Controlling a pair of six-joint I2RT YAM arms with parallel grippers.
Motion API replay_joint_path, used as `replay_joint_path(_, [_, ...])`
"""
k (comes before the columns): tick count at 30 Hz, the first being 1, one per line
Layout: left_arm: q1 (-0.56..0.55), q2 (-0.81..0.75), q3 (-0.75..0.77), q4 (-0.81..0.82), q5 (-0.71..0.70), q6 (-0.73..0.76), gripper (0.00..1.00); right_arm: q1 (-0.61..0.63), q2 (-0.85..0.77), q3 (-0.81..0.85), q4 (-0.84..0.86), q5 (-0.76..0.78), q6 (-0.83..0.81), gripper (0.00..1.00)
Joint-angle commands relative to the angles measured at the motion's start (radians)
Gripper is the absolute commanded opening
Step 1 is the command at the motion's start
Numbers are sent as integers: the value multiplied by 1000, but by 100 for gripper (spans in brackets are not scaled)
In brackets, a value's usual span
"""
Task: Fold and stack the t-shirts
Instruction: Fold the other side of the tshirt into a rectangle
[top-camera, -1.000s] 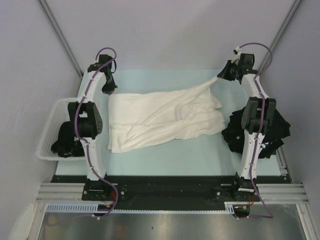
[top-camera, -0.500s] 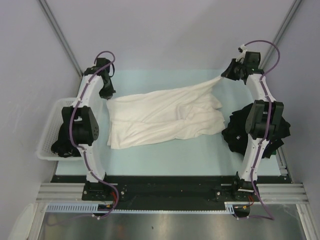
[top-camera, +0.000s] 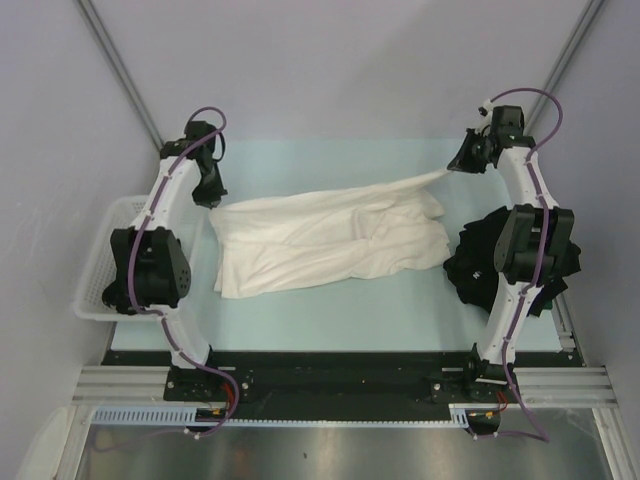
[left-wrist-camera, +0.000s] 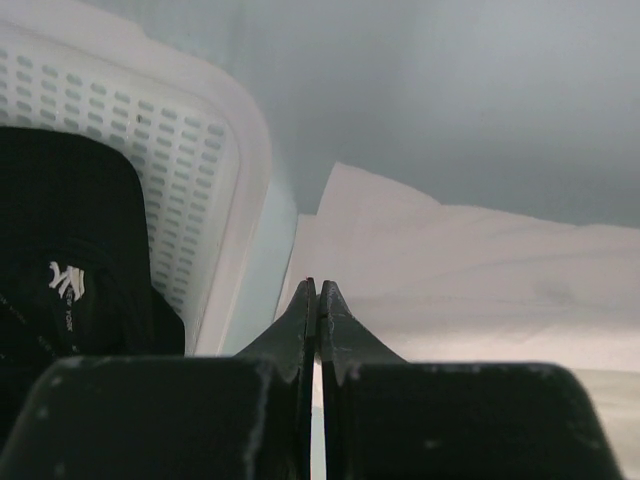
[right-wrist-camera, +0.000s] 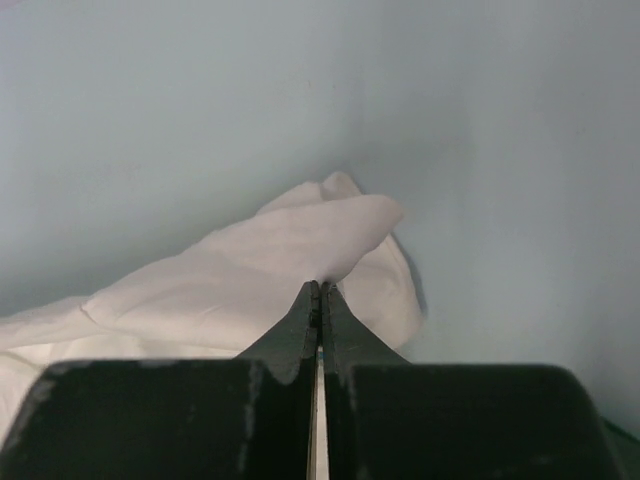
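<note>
The left claw (top-camera: 210, 196) is pressed together at the far left part of the table (top-camera: 330, 305), and the far left corner of the cream-white shirt (top-camera: 320, 240) runs right up to its tips. In the left wrist view the two fingers (left-wrist-camera: 300, 325) meet with only a pale sliver between them. The cloth (left-wrist-camera: 450, 265) spreads out directly beyond them, so the claw appears to be pinching that corner.

The right claw (top-camera: 458, 165) is also pressed together, near the table's far right corner. A narrow strip of the same shirt rises off the table to it and looks pulled taut. From the right wrist, the tips (right-wrist-camera: 320, 290) sit against a rounded fold of the cloth (right-wrist-camera: 250, 270), and the rest trails off to the left.

Between the two claws the shirt lies across the middle of the table, rumpled and creased, with its near edge flat on the surface.

A heap of black shirts (top-camera: 466, 262) sits at the table's right edge, just beside the cream-white shirt and partly behind the right arm. A white mesh basket (top-camera: 100, 245) hangs off the table's left edge. It holds another black shirt (left-wrist-camera: 70, 230) with small white print.
</note>
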Motion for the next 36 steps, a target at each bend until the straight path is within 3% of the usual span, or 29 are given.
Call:
replay_joint_path(1, [-1,-107,-62,-38,26,13,0,-7,-65,40,-149,27,6,0])
replay_joint_path(13, [-1,-244,-240,-75,83,36,0,3,-96,31,-329,55,25,0])
replay_joint_path(23, [-4,-285,-342,-113,103,17,0,26,-30,31,-485,99,101,0])
replay_joint_path(36, [-21,-230,-411,-82,122,7,0,40,19,-109,-488,148,84,0])
